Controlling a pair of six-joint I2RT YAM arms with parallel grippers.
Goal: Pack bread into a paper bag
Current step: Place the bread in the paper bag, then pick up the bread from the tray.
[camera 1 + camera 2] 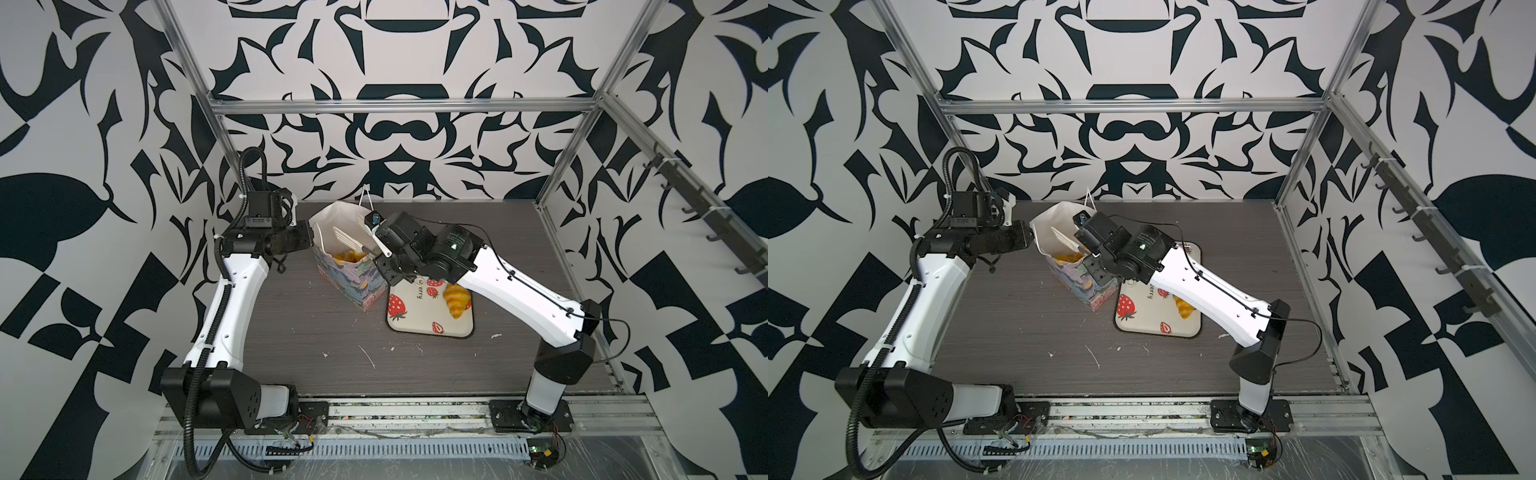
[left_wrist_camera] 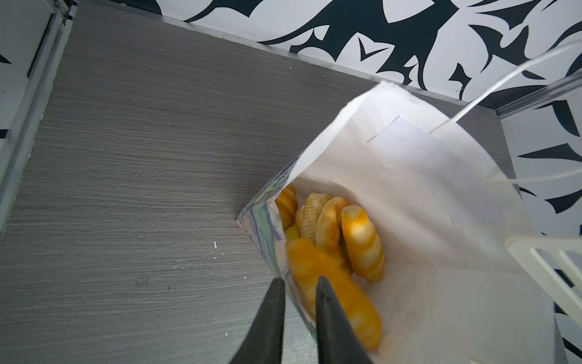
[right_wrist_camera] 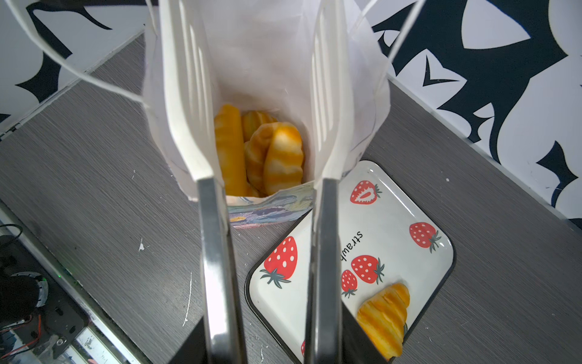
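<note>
In both top views the left gripper (image 1: 309, 241) (image 1: 1027, 239) is closed on the rim of the bag (image 1: 353, 286) (image 1: 1084, 291), which stands upright on the counter (image 1: 311, 345). The right gripper (image 1: 330, 239) (image 1: 1063, 239) reaches into the bag's mouth from the opposite side. Its white slotted fingers are apart and hold nothing, and bread (image 1: 347, 255) (image 1: 1067, 257) lies in the bag below it. Back under that gripper's arm a tray (image 1: 415, 322) (image 1: 1150, 328) sits just beside the bag's base, though I cannot tell if they touch. One croissant (image 1: 455, 301) (image 1: 1183, 309) lies on the tray. In the left wrist view the left gripper (image 2: 299, 283) shows two black fingers (image 2: 274, 315) close together, with the bag's (image 2: 409, 195) near wall running between them. Just past the tips, several pieces of bread (image 2: 362, 242) are piled at the bottom of the bag, and the nearest piece is blurred. One white finger (image 2: 551, 271) of the right gripper shows at the far side of the mouth. In the right wrist view the right gripper (image 3: 255, 47) holds its fingers (image 3: 185, 94) parallel and spread inside the bag (image 3: 267, 208), and the gap between them is empty. The bread (image 3: 283, 151) lies beyond the gripper at the bag's bottom. The tray (image 3: 393, 214) lies on the counter (image 3: 94, 189) back toward the gripper's wrist, and the croissant (image 3: 384, 318) sits near the tray corner closest to the wrist.
</note>
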